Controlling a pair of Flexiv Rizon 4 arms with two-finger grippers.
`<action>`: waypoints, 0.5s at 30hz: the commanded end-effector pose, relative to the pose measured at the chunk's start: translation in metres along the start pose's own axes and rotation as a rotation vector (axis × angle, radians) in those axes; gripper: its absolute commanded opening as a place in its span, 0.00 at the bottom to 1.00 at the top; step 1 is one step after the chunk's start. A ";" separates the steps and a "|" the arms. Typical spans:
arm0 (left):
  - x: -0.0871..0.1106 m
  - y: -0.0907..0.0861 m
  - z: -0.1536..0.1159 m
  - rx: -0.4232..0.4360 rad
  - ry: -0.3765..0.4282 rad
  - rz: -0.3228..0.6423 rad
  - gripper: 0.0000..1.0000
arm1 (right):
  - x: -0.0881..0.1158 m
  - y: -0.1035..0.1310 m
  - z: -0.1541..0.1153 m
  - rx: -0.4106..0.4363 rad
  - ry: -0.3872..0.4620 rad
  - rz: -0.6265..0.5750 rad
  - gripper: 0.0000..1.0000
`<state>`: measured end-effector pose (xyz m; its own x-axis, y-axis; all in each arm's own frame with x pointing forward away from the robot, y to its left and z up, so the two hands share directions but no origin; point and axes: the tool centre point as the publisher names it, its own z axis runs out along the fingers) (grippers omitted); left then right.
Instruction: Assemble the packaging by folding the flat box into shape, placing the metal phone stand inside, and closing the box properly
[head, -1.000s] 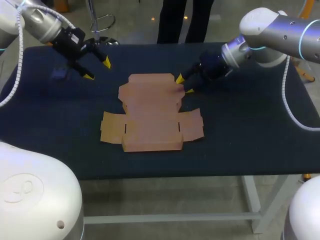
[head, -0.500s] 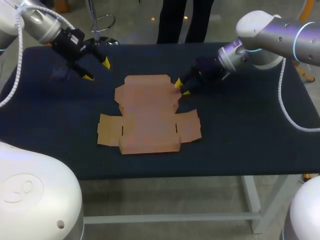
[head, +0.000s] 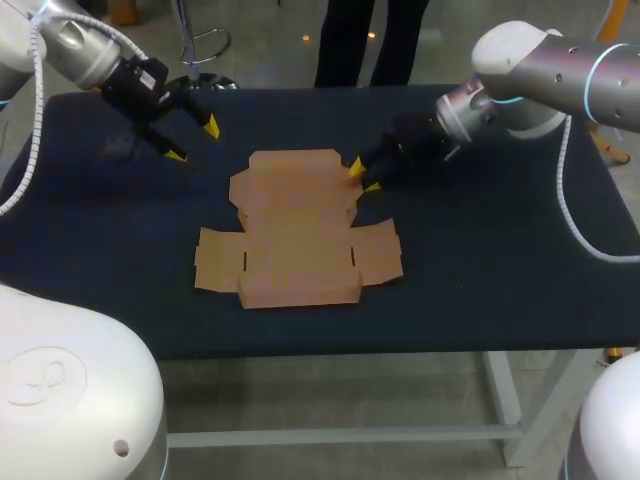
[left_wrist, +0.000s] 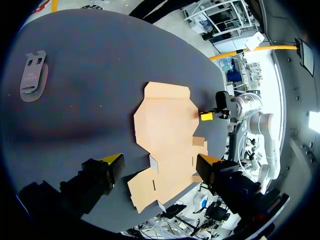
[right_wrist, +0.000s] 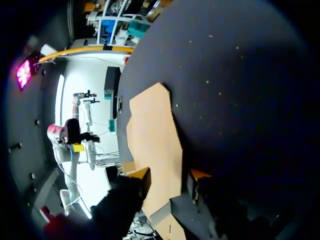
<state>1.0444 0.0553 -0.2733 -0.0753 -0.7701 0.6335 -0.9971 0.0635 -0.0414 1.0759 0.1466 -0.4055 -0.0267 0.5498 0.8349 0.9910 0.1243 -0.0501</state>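
**Box still flat, zero steps closed out**

- Desk (head: 500, 270): dark cloth top. Both task items lie on it.
- Box (head: 295, 225): a cardboard blank lying flat mid-desk. All flaps are spread out, no wall is raised and nothing is tucked.
- Phone stand (left_wrist: 32, 75): lies flat near the far left corner of the desk, well apart from the box. Neither arm touches it.
- Left fingers (head: 212, 127): spread wide and empty. They hang above the desk between the stand and the box's far left corner, touching neither.
- Right fingers (head: 357, 166): low at the far right edge of the box's back panel.
  - In the right wrist view the gap between them is small. One tip (right_wrist: 142, 176) is over the cardboard, and the other is over bare cloth just beside the edge.
  - They look parted rather than pinched on the board, with nothing in hold. I can't confirm whether they touch the edge.

Progress, my read: at the very start.
- Done: nothing I can tick off.
- Left: raise the side walls, lock the flaps, pick up the stand, set it inside, and fold the lid over and tuck it.
- The right arm looks lined up to work that back panel edge first. A flat blank on cloth may slide rather than lift.
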 end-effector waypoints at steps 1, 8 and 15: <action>0.001 0.001 -0.001 0.000 -0.004 0.000 1.00 | -0.004 0.007 0.008 0.014 0.013 0.001 0.50; 0.000 0.002 -0.001 0.000 -0.006 0.000 1.00 | -0.002 0.009 0.014 0.014 0.026 -0.003 0.49; -0.001 0.002 -0.002 0.000 -0.007 -0.001 1.00 | 0.000 0.011 0.019 0.005 0.049 -0.009 0.47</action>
<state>1.0438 0.0572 -0.2736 -0.0750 -0.7727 0.6303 -0.9971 0.0633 -0.0412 1.0792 0.1627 -0.4099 -0.0289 0.5193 0.8541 0.9912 0.1250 -0.0425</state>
